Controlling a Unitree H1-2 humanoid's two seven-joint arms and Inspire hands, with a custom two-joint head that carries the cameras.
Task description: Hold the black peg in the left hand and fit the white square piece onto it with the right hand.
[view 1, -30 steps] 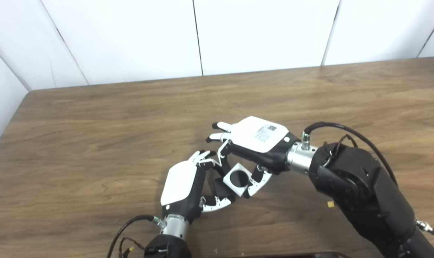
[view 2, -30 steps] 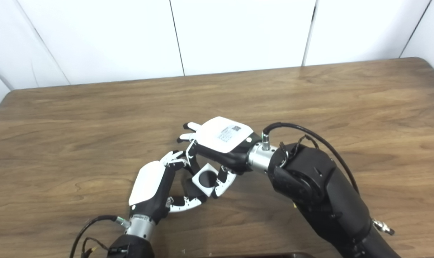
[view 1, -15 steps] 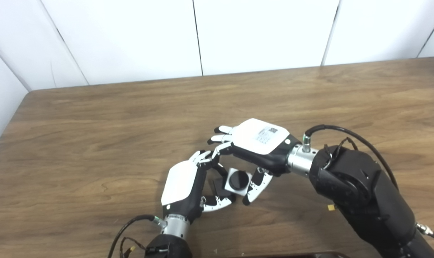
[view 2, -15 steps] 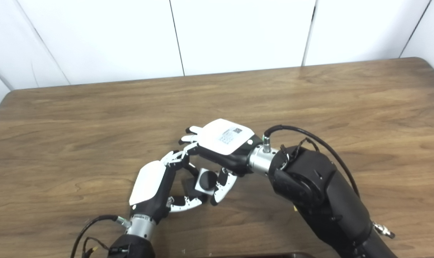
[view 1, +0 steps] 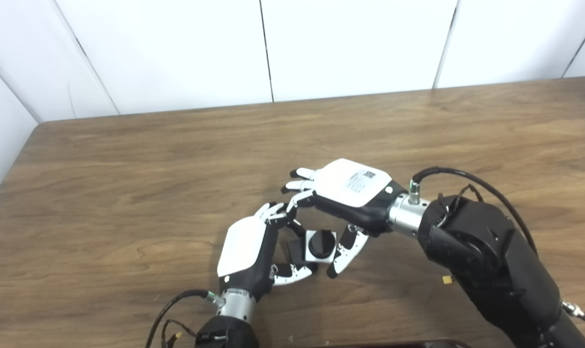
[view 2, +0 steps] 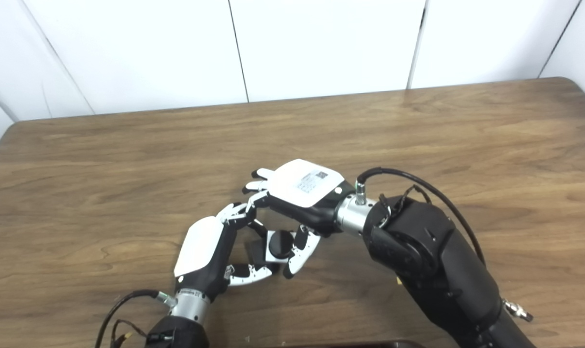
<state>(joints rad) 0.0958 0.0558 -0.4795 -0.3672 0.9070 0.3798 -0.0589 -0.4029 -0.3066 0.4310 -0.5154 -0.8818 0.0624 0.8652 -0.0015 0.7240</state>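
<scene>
Two arms meet low over the near middle of the desk (view 1: 128, 159). The right hand (view 1: 353, 186), palm down, is part open, its fingers reaching out above and left of the white square piece (view 1: 320, 245), its thumb lying along the piece's right edge; whether the thumb still presses on it cannot be told. The left hand (view 1: 246, 249) stands just to the left, clenched about the black peg (view 1: 321, 244), most of which is hidden behind the piece. The peg's round end fills the piece's hole, so the piece appears seated over it. The peg's long axis seems to run up out of the piece, roughly upright. Judgement: any remaining push must follow that axis downward; the right hand lies nearer.
</scene>
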